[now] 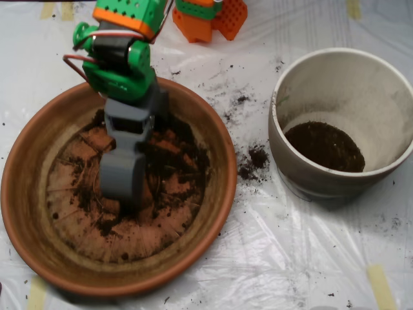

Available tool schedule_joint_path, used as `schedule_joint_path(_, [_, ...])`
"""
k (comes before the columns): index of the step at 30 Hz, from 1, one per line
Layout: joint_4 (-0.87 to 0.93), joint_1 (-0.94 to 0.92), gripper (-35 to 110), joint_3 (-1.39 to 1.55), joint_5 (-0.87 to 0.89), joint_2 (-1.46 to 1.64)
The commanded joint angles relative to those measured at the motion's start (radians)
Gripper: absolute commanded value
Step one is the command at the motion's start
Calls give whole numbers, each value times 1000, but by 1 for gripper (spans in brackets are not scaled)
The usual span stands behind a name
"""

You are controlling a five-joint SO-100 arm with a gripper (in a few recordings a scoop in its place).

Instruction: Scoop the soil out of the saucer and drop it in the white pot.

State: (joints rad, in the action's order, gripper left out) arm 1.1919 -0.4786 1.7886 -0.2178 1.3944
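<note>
In the left half of the frame, scoop (122, 184) lowered into the saucer (26, 213), shells wide open over the base; contents not visible. Around it, soil (177, 158) spread thin across the ridged floor, thickest toward the upper right of the dish. At right, white pot (303, 168) already holding a dark layer. Between them, spilled crumbs (253, 161) on the plastic sheet (290, 258). Judged loose, light, crumbly: best taken at the densest patch.
</note>
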Motion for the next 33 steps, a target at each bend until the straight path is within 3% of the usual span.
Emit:
schedule_joint_path(1, [15, 0, 57, -109, -20, -40])
schedule_joint_path(11, [161, -52, 60, -402, 3, -258])
schedule_joint_path(19, [216, -80, 53, -509, -18, -367])
schedule_joint_path(26, [221, -101, 42, -477, -35, -351])
schedule_joint_path(33, [120, -115, 31, -245, -60, -172])
